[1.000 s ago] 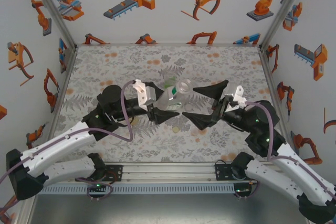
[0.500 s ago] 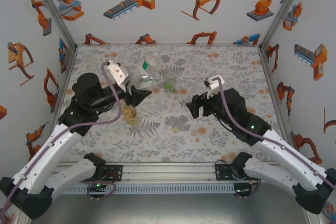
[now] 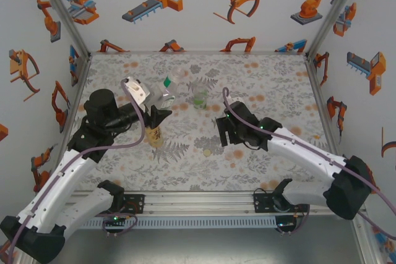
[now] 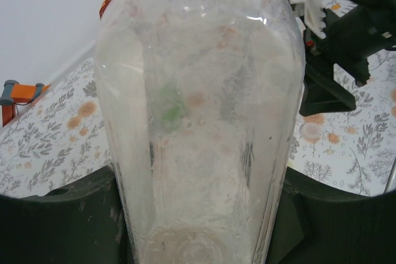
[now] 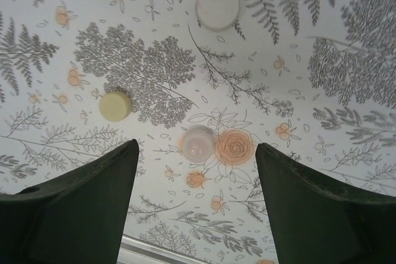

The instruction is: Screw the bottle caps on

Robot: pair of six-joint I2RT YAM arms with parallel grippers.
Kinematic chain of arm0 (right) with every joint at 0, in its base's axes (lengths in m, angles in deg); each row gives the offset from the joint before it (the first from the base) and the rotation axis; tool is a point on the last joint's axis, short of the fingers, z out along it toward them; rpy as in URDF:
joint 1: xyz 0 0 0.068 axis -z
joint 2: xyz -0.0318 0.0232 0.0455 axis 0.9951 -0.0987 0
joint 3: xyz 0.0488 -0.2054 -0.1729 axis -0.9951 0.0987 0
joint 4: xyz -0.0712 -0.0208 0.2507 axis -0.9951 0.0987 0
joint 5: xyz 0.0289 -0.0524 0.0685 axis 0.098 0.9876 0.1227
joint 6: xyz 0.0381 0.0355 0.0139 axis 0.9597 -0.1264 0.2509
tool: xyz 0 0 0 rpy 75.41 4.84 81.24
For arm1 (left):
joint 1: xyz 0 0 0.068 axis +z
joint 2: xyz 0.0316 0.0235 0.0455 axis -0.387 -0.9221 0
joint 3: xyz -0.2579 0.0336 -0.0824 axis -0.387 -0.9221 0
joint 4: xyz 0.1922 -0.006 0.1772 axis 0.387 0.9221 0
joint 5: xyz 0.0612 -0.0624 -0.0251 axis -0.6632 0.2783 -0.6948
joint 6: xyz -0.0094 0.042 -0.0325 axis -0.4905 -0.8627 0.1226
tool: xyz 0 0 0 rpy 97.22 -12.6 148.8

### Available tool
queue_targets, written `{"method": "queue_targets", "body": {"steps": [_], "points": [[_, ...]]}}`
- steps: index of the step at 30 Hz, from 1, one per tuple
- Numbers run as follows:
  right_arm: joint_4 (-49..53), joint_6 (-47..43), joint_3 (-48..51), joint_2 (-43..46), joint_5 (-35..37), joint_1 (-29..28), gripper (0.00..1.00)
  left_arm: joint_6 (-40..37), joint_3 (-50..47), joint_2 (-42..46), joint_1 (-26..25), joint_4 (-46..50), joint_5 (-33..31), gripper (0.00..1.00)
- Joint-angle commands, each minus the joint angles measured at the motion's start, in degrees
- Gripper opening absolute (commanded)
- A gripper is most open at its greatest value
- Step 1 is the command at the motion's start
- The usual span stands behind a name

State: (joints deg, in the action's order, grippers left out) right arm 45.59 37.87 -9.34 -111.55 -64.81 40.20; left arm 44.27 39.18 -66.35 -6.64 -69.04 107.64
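Observation:
My left gripper (image 3: 159, 110) is shut on the slim colourless bottle (image 3: 163, 93), held tilted above the mat's left middle; in the left wrist view the bottle (image 4: 198, 122) sits between both fingers. Just in front of it stands the amber bottle (image 3: 154, 135). The green-tinted bottle (image 3: 199, 97) is upright at centre back. My right gripper (image 3: 223, 134) points down at the mat, open and holding nothing. In the right wrist view a clear cap (image 5: 197, 142) lies on the mat between and just beyond its fingertips, and a yellowish cap (image 5: 115, 106) lies to the left, also seen from above (image 3: 207, 151).
A pale round disc (image 5: 218, 6) lies farther out on the mat; I cannot tell whether it is a cap. The aluminium rail (image 3: 198, 202) runs along the near edge. Printed walls close in the left, right and back.
The arms have drawn apart from the centre. The left carried the bottle back and left. The right swung down over the caps, its jaws narrower than before.

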Motion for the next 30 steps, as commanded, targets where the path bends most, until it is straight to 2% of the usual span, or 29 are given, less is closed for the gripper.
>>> {"method": "queue_targets", "body": {"steps": [1,7,12,15,30], "points": [[1.3,3.4,-2.5,-3.5,-1.4,3.3,0.69,-1.5,-0.5,1.7,0.5,-1.1,0.6,0.04],[-0.8,1.9,-7.2,-12.0,-5.5,8.3,0.68,-1.0,-1.1,2.4,1.4,-1.8,0.9,0.04],[0.2,0.0,-14.5,-20.7,-4.6,8.5,0.68,0.1,-1.2,1.8,2.2,-2.3,1.7,0.04],[1.5,0.4,-18.9,-25.0,-4.0,8.5,0.64,0.6,-1.1,1.5,2.9,-2.4,2.0,0.04],[0.6,0.9,-22.5,-35.4,-3.4,9.2,0.50,1.4,-1.1,1.6,5.2,-2.4,1.0,0.04]]}}
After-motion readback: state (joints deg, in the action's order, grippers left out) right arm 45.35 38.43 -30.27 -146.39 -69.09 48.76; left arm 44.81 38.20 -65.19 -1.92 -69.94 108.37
